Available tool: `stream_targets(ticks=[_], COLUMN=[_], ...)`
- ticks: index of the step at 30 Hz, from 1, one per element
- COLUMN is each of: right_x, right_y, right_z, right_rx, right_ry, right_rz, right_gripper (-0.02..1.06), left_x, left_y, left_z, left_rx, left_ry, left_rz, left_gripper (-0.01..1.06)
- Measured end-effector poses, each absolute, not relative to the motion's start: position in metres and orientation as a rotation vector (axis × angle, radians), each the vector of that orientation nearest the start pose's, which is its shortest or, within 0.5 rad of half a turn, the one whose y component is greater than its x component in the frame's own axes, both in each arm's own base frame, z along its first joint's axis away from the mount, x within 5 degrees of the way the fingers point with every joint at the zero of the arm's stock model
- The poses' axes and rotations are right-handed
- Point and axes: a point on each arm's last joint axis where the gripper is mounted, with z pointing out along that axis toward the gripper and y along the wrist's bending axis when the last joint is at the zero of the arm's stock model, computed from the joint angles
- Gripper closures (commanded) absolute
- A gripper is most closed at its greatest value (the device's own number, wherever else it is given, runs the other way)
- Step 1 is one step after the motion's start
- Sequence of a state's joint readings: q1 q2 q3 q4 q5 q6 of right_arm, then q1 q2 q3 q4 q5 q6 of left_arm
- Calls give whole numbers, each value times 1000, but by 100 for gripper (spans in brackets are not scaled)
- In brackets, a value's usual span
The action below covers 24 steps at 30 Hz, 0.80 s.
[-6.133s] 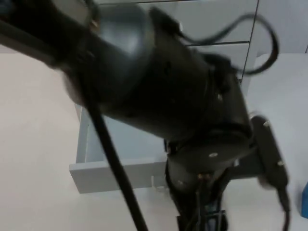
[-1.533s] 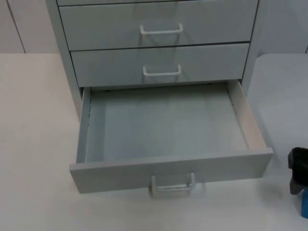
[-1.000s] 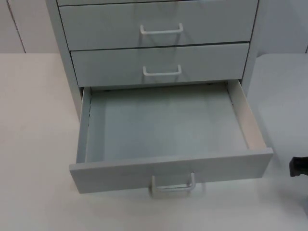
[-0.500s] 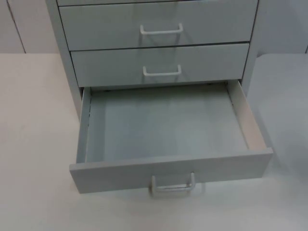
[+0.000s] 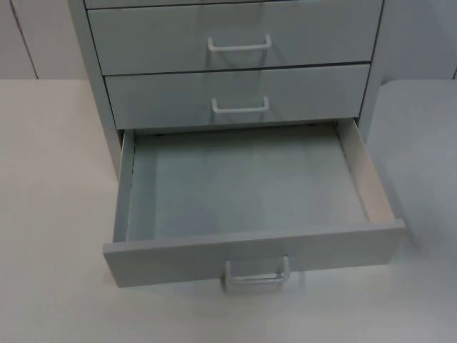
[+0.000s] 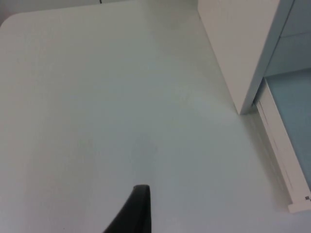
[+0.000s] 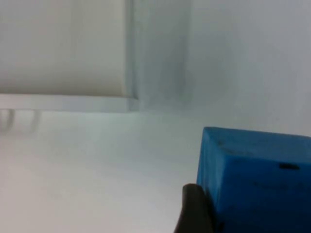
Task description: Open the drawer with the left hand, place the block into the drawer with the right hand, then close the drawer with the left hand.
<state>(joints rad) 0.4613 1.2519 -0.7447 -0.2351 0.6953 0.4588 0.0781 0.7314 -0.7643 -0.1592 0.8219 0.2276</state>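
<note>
The grey cabinet's bottom drawer (image 5: 178, 256) stands pulled out with nothing inside; its white handle (image 5: 255, 274) faces the table's front. The blue block (image 7: 257, 174) is in my right gripper (image 7: 243, 225), pressed against a black fingertip (image 7: 194, 211), off to the right of the drawer's front panel (image 7: 63, 48). My left gripper (image 6: 138, 213) hangs over bare table to the left of the cabinet's side wall (image 6: 238, 43), apart from the drawer's side (image 6: 282, 145).
Two shut drawers with white handles (image 5: 239, 44) (image 5: 240, 107) sit above the open one. White table top (image 5: 50, 179) lies on both sides of the cabinet and in front of it.
The left arm, which covered the drawer earlier, has pulled away to the left. The right gripper and the blue block at the right edge have left the top view.
</note>
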Motion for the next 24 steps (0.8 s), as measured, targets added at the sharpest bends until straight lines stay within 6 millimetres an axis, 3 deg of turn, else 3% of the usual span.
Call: stream_targets(ticks=[1, 5, 6, 11, 16, 24], right_x=[209, 227, 227, 261, 287, 307], right_y=[89, 134, 134, 190, 218, 238], right_z=[241, 236, 236, 225, 208, 170], right_rx=[-197, -362, -362, -451, -472, -469], right_ry=[2644, 2642, 2642, 2584, 2557, 2535], right_rz=[43, 81, 81, 120, 137, 199], right_gripper=[105, 105, 105, 105, 105, 105], left_x=[132, 132, 132, 132, 132, 132], left_y=[0, 0, 0, 0, 0, 0], left_z=[334, 334, 334, 334, 335, 335], left_rx=[107, 107, 107, 107, 106, 106], left_ry=[2258, 2256, 2256, 2256, 2252, 2251], left_rz=[-27, -27, -27, -27, -26, -26], left_gripper=[0, 0, 0, 0, 0, 0])
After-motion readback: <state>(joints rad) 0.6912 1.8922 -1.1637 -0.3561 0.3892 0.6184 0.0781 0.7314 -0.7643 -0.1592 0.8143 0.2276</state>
